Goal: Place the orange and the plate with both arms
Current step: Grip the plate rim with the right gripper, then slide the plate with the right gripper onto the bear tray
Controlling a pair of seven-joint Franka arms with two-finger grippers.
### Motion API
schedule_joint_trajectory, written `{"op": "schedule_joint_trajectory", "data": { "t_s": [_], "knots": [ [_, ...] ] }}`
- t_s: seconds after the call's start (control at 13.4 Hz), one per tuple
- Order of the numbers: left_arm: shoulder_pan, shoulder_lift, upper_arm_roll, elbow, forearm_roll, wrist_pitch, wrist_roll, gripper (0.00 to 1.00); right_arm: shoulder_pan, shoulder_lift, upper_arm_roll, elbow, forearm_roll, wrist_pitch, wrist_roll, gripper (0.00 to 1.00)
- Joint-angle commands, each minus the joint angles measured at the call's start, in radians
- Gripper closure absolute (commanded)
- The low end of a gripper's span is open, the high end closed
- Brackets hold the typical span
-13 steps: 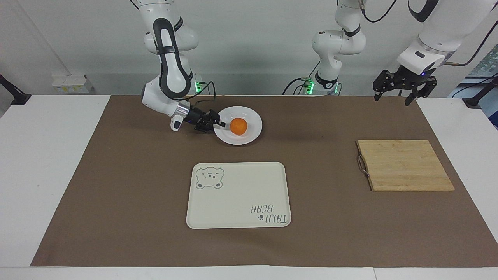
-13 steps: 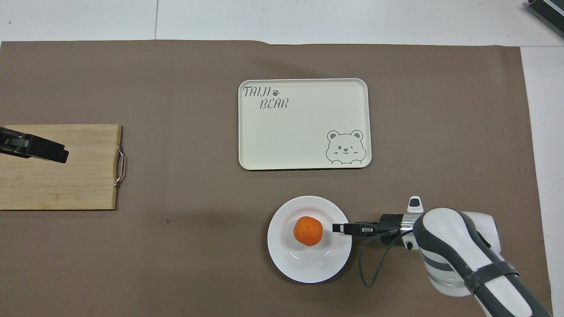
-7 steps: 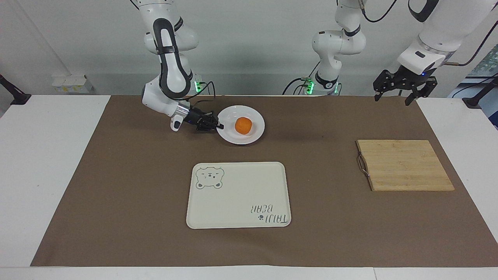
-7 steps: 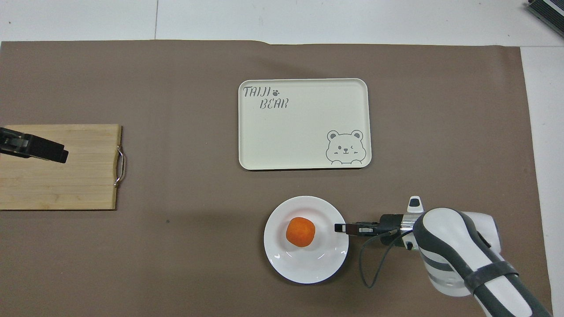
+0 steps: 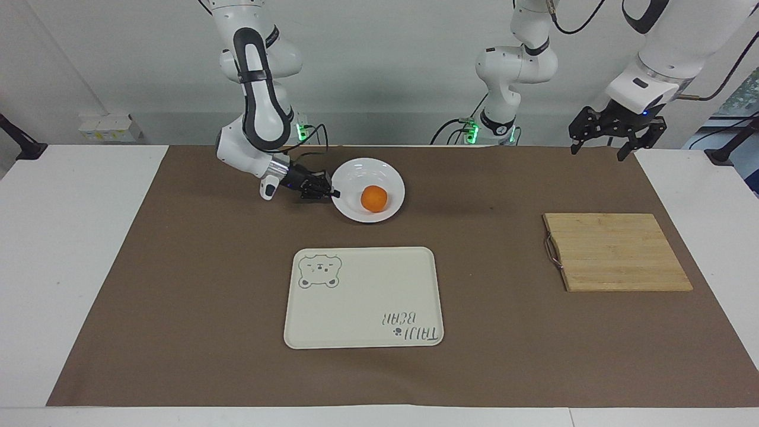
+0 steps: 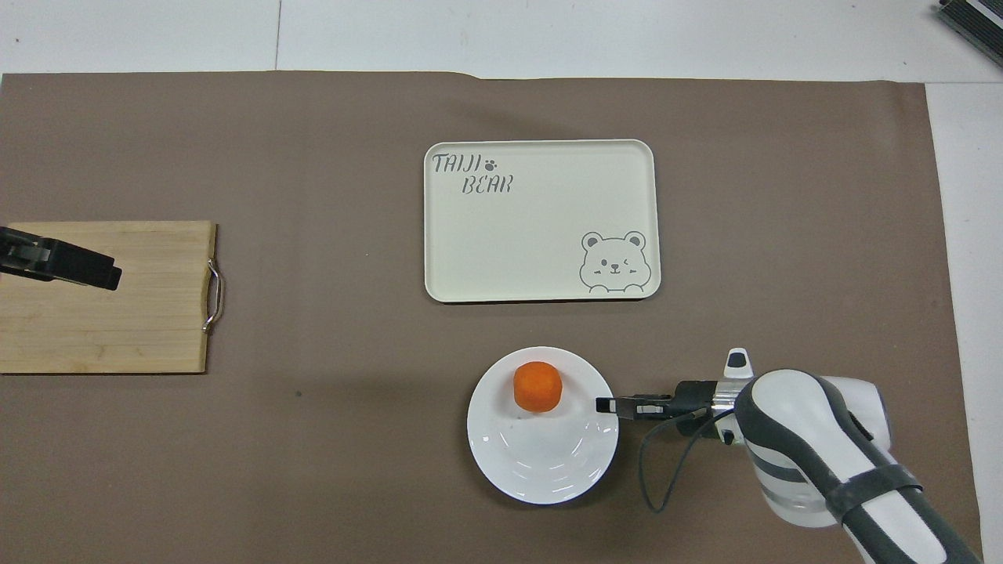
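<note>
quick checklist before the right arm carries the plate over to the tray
1. right gripper clamped on the plate rim: ok.
2. Plate level: not ok, it tilts, rim nearest the robots raised.
3. orange centred: not ok, it sits against the low rim toward the tray.
4. tray free to receive the plate: ok, nothing on it.
5. left gripper out of the path: ok, it waits up toward the cutting board end.

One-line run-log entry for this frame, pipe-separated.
right gripper: shut on plate rim, plate tilted | orange: in plate, tray-side | left gripper: open, waiting above the cutting board | tray: bare
</note>
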Motion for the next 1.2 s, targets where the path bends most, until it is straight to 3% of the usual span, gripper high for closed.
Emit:
{"op": "schedule_joint_trajectory", "data": {
  "t_s": [0.0, 0.37, 0.75, 1.12],
  "knots": [
    [0.008, -0.023, -0.006, -0.022, 0.017, -0.003, -0.010, 0.00, -0.013, 0.017, 0.003, 0.020, 0.024, 0.001, -0.096, 1.00],
    [0.008, -0.023, -0.006, -0.022, 0.017, -0.003, -0.010, 0.00, -0.024, 0.008, 0.001, 0.045, 0.038, -0.007, -0.163, 1.00],
    [0.008, -0.023, -0.006, -0.022, 0.017, -0.003, -0.010, 0.00, -0.016, -0.023, 0.003, 0.132, 0.038, -0.029, -0.005, 1.00],
    [0.008, -0.023, -0.006, -0.022, 0.017, -0.003, -0.010, 0.00, -0.021, -0.020, 0.001, 0.188, 0.038, -0.041, 0.027, 1.00]
  ]
}}
